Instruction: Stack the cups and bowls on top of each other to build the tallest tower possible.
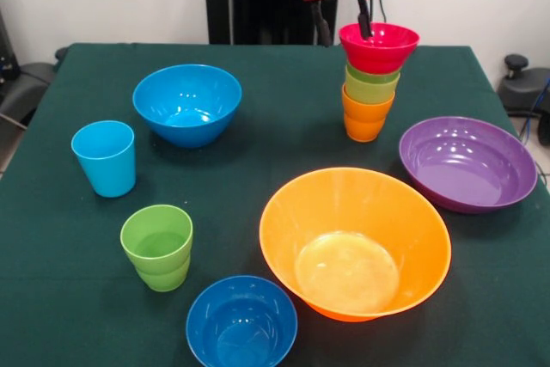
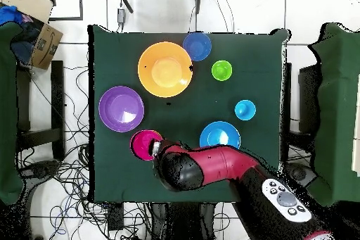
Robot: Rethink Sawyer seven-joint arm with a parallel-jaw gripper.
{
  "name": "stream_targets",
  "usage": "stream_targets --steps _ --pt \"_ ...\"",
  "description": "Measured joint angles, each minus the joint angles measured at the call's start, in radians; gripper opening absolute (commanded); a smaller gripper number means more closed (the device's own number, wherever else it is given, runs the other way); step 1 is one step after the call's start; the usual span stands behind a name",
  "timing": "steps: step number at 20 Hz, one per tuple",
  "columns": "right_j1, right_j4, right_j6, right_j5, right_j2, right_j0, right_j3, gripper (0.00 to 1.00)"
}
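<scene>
Tower (image 1: pixel 369 96): orange cup, green cups, red bowl (image 1: pixel 378 47) on top.
Gripper (image 1: pixel 344 27): one finger inside bowl's rim; grip, can't tell.
Handling: light, glossy, slippery; pinch the rim.

Tower (image 1: pixel 371 88): orange cup at base, 2 green cups nested, red bowl (image 1: pixel 378 47) on top, upright. Loose on cloth, all upright: big orange bowl (image 1: pixel 354 242), purple bowl (image 1: pixel 467 163), 2 blue bowls (image 1: pixel 187 103) (image 1: pixel 241 322), lt blue cup (image 1: pixel 105 157), green stepped cup (image 1: pixel 157 247).
</scene>
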Motion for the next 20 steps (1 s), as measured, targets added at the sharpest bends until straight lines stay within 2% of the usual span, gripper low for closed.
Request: stream_targets --steps 11,17,20 --pt "-0.094 0.063 0.0 0.209 0.075 -0.071 -0.005 1.0" --pt "-0.11 0.049 0.0 0.319 0.081 -0.061 -0.076 1.0" --pt "-0.109 0.031 0.0 0.339 0.081 -0.051 -0.111 1.0"
